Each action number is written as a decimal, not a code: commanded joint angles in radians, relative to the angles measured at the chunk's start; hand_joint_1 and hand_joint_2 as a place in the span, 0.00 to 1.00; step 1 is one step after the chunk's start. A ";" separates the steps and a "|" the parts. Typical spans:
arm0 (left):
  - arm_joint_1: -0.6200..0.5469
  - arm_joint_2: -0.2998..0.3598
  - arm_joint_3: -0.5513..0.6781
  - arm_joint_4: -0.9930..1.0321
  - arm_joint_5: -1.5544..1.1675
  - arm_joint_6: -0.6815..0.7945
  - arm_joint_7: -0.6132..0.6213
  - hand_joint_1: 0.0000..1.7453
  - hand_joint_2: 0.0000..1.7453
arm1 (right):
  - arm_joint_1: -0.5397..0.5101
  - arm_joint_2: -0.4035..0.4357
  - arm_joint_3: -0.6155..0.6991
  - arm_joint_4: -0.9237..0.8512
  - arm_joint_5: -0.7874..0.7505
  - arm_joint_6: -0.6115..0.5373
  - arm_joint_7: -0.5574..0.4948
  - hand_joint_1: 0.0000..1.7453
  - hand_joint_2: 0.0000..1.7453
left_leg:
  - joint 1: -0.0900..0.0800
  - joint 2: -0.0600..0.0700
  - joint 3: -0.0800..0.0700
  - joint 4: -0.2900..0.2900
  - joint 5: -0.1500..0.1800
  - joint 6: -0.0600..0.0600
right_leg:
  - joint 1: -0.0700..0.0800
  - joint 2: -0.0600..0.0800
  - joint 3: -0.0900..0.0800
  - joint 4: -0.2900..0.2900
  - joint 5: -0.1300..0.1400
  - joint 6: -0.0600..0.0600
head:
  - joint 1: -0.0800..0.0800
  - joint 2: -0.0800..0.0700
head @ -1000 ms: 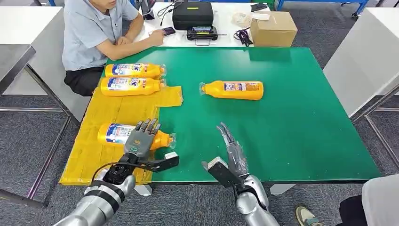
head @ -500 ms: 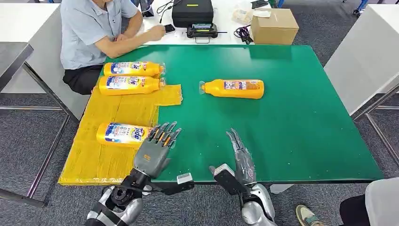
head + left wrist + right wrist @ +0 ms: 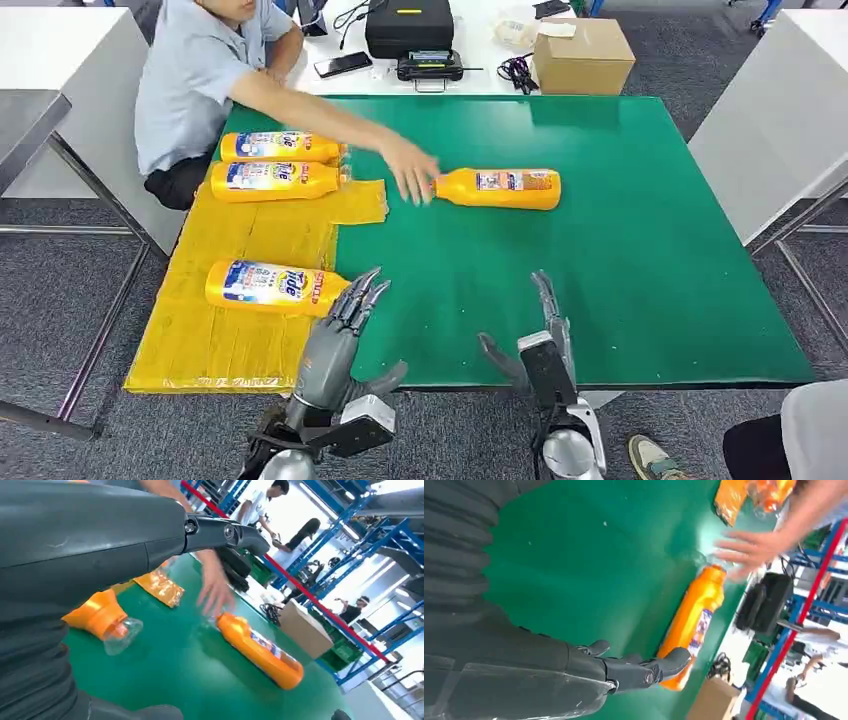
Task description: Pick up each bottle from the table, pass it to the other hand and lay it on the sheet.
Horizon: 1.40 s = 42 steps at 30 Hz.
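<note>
near edge: my left hand (image 3: 335,335) and right hand (image 3: 540,340) both empty, fingers spread. just beyond the left hand, an orange plastic detergent bottle (image 3: 265,286) lies on the yellow sheet (image 3: 215,340). two more (image 3: 282,147) at the sheet's far end. mid-table, the last orange bottle (image 3: 505,188) lies on the green table (image 3: 640,260), a person's hand (image 3: 410,172) at its cap. risk as i judge it: reaching now could strike that hand, or the bottle gets shifted and i miss.

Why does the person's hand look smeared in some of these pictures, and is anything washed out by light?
In both wrist views the person's hand is motion-blurred beside the sharp orange bottle; in the head view it is only slightly soft. The left wrist view's bright background is overexposed. The green table shows soft glare in the right wrist view.
</note>
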State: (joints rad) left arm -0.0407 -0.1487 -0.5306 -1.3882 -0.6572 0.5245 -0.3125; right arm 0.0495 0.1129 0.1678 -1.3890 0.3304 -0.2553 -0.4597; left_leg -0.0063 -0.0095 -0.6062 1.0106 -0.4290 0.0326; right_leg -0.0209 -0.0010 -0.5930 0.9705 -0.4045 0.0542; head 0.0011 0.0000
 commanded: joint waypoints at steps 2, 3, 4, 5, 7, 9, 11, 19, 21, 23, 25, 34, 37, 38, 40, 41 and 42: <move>0.056 -0.026 -0.010 -0.013 0.411 -0.129 -0.100 0.00 0.00 | 0.063 -0.140 0.014 -0.089 0.198 -0.064 0.074 0.00 1.00 | 0.001 -0.002 0.003 0.000 -0.002 -0.001 | 0.001 -0.002 0.004 -0.001 -0.002 -0.002 | 0.000 0.000; 0.056 -0.020 -0.020 -0.010 0.422 -0.124 -0.105 0.00 0.00 | 0.066 -0.141 -0.007 -0.079 0.202 -0.063 0.056 0.00 1.00 | 0.002 -0.001 0.004 0.000 -0.003 -0.002 | 0.002 -0.002 0.006 -0.001 -0.003 -0.002 | 0.000 0.000; 0.061 -0.022 -0.022 -0.010 0.451 -0.123 -0.101 0.00 0.00 | 0.067 -0.149 -0.019 -0.064 0.289 -0.113 0.067 0.00 1.00 | 0.001 -0.001 0.004 -0.001 -0.002 -0.001 | 0.001 -0.001 0.005 -0.002 -0.002 -0.002 | 0.000 0.000; 0.064 -0.023 -0.023 -0.009 0.454 -0.114 -0.109 0.00 0.00 | 0.074 -0.164 -0.024 -0.055 0.345 -0.134 0.090 0.00 1.00 | 0.001 -0.001 0.005 -0.001 -0.002 -0.001 | 0.001 -0.002 0.006 -0.002 -0.002 -0.002 | 0.000 0.000; 0.071 -0.029 -0.020 -0.020 0.449 -0.062 -0.158 0.00 0.00 | 0.088 -0.212 -0.006 -0.049 0.413 -0.097 0.134 0.00 1.00 | 0.000 -0.003 0.002 -0.001 -0.001 -0.001 | 0.000 -0.003 0.003 -0.001 -0.001 -0.001 | 0.001 0.000; 0.069 -0.024 -0.025 -0.027 0.447 -0.060 -0.165 0.00 0.00 | 0.095 -0.224 -0.008 -0.051 0.419 -0.094 0.136 0.00 1.00 | 0.000 -0.001 0.002 -0.001 -0.001 0.000 | 0.000 -0.001 0.002 -0.001 -0.001 -0.001 | 0.000 0.000; 0.069 -0.024 -0.025 -0.027 0.447 -0.060 -0.165 0.00 0.00 | 0.095 -0.224 -0.008 -0.051 0.419 -0.094 0.136 0.00 1.00 | 0.000 -0.001 0.001 0.000 -0.002 0.000 | 0.000 -0.002 0.002 -0.001 -0.001 -0.001 | 0.000 0.000; 0.075 -0.026 0.016 -0.073 0.605 -0.112 -0.154 0.00 1.00 | 0.041 -0.240 0.022 0.025 0.507 -0.098 0.210 0.00 1.00 | 0.000 0.002 0.002 0.000 -0.002 0.000 | 0.001 0.001 0.002 -0.001 0.000 -0.002 | 0.000 0.000; 0.070 -0.021 -0.006 -0.044 0.584 -0.097 -0.164 0.00 1.00 | 0.022 -0.256 0.028 0.064 0.525 -0.094 0.238 0.00 1.00 | 0.001 0.003 0.004 -0.001 -0.003 -0.001 | 0.002 0.002 0.004 -0.002 -0.001 -0.002 | 0.000 0.000; 0.057 -0.016 -0.033 -0.024 0.550 -0.085 -0.183 0.00 1.00 | -0.022 -0.267 0.021 0.121 0.522 -0.087 0.241 0.00 1.00 | 0.000 0.002 0.003 -0.001 -0.002 0.000 | 0.001 0.002 0.003 -0.002 0.000 -0.001 | 0.000 0.000; 0.050 -0.014 -0.044 -0.024 0.546 -0.086 -0.185 0.00 1.00 | -0.060 -0.271 0.017 0.160 0.523 -0.076 0.238 0.00 1.00 | 0.001 0.003 0.003 -0.001 -0.002 0.000 | 0.001 0.002 0.003 -0.002 0.000 -0.001 | 0.000 0.000; 0.000 -0.002 -0.090 0.006 0.488 -0.108 -0.163 0.00 1.00 | -0.249 -0.259 0.049 0.350 0.524 -0.027 0.224 0.00 1.00 | 0.000 0.005 0.002 -0.001 -0.002 0.000 | 0.000 0.005 0.002 -0.002 0.001 -0.001 | 0.000 0.000; -0.007 -0.005 -0.094 0.014 0.484 -0.107 -0.163 0.00 1.00 | -0.267 -0.255 0.051 0.374 0.519 -0.028 0.218 0.00 1.00 | 0.001 0.004 0.004 -0.001 -0.001 -0.001 | 0.001 0.003 0.004 -0.002 0.001 -0.002 | 0.000 0.000; -0.007 -0.005 -0.094 0.014 0.484 -0.107 -0.163 0.00 1.00 | -0.267 -0.255 0.051 0.374 0.519 -0.028 0.218 0.00 1.00 | 0.000 0.003 0.003 -0.001 -0.001 0.000 | 0.001 0.002 0.003 -0.002 0.001 -0.001 | 0.000 0.000; -0.008 -0.006 -0.095 0.014 0.484 -0.107 -0.163 0.00 1.00 | -0.264 -0.254 0.052 0.375 0.519 -0.031 0.216 0.00 1.00 | 0.001 0.003 0.005 -0.001 -0.002 -0.001 | 0.001 0.002 0.005 -0.002 0.000 -0.002 | 0.000 0.000; -0.007 -0.005 -0.094 0.014 0.484 -0.107 -0.163 0.00 1.00 | -0.261 -0.254 0.052 0.375 0.519 -0.034 0.215 0.00 1.00 | 0.000 0.001 0.003 -0.001 -0.001 0.000 | 0.001 0.001 0.003 -0.002 0.000 -0.001 | 0.000 0.000; -0.007 -0.005 -0.094 0.014 0.484 -0.107 -0.163 0.00 1.00 | -0.261 -0.254 0.052 0.375 0.519 -0.034 0.215 0.00 1.00 | 0.000 0.001 0.002 -0.001 -0.001 0.000 | 0.000 0.001 0.002 -0.001 0.000 -0.001 | 0.000 0.000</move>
State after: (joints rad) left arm -0.0060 -0.1801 -0.5981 -1.4420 -0.1747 0.4162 -0.4807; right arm -0.1351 -0.1484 0.1846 -1.1563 0.8522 -0.2914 -0.2396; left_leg -0.0069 -0.0093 -0.6062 1.0108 -0.4292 0.0341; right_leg -0.0212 -0.0012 -0.5926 0.9705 -0.4042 0.0547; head 0.0011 0.0000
